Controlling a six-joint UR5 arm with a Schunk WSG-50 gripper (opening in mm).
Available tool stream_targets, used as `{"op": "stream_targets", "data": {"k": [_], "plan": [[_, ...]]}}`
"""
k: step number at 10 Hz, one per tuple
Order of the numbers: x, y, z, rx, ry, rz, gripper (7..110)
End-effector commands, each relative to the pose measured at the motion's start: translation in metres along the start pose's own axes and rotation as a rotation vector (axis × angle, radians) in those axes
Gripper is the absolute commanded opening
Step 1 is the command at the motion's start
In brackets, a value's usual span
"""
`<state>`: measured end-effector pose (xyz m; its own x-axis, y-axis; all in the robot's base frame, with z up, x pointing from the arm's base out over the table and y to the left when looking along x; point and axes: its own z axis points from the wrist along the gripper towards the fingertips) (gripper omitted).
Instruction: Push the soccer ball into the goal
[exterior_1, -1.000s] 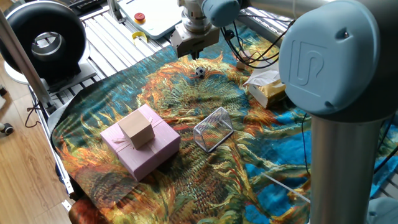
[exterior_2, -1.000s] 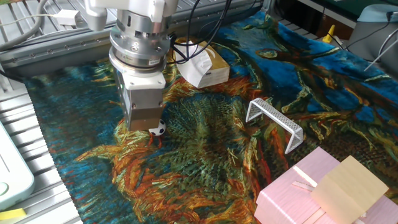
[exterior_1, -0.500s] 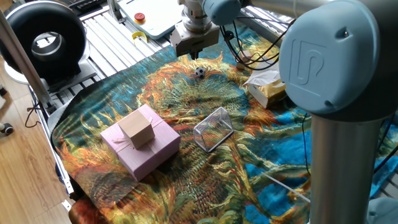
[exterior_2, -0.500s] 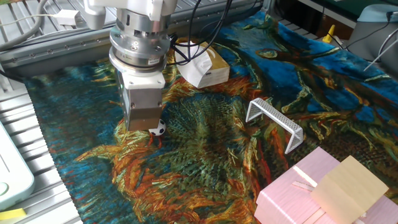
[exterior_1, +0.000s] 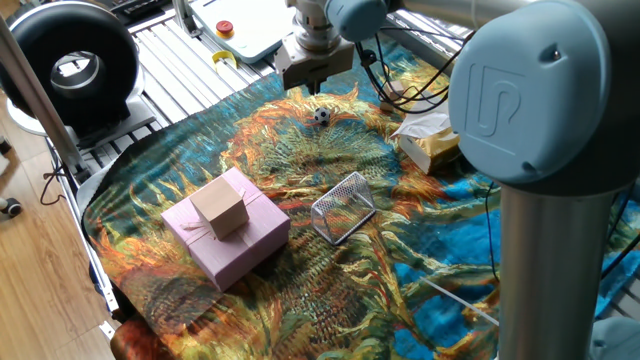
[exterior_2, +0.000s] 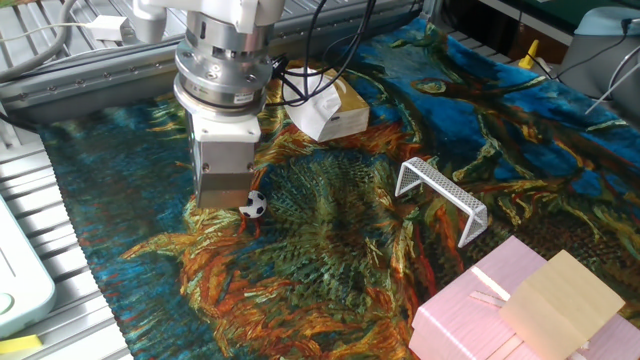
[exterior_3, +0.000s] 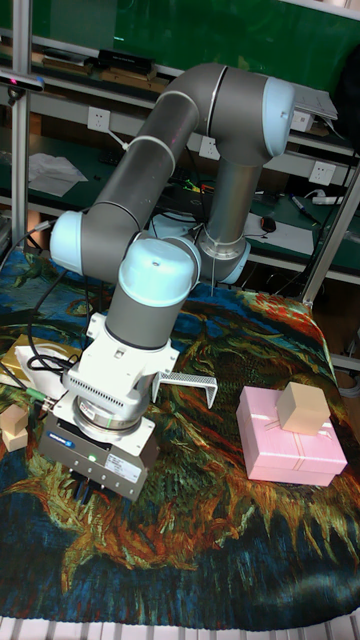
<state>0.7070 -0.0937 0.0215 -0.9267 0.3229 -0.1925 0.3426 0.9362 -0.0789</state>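
One fixed view: I see the soccer ball (exterior_1: 321, 116) on the cloth-draped desk (exterior_1: 180, 185), at about 11 o'clock from the goal (exterior_1: 343, 207), well apart; claw (exterior_1: 308, 88) just behind it.
The other fixed view: ball (exterior_2: 254, 206) sits beside the claw (exterior_2: 224, 197); fingers look together, though I cannot tell for sure.
Tall fixed view: ball hidden; goal (exterior_3: 189, 385) visible.
Handling: light, hard, rolls freely; I'd nudge it from behind, not grip.
Change: none; claw and ball are where they were.
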Motion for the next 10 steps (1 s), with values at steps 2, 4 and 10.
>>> {"op": "stream_targets", "data": {"k": [2,4,10], "plan": [[-0.002,-0.002,-0.001,0.000,-0.006,0.007,7],[-0.002,0.001,-0.001,-0.009,-0.005,0.007,7],[-0.005,0.006,-0.001,-0.030,-0.018,-0.141,7]]}}
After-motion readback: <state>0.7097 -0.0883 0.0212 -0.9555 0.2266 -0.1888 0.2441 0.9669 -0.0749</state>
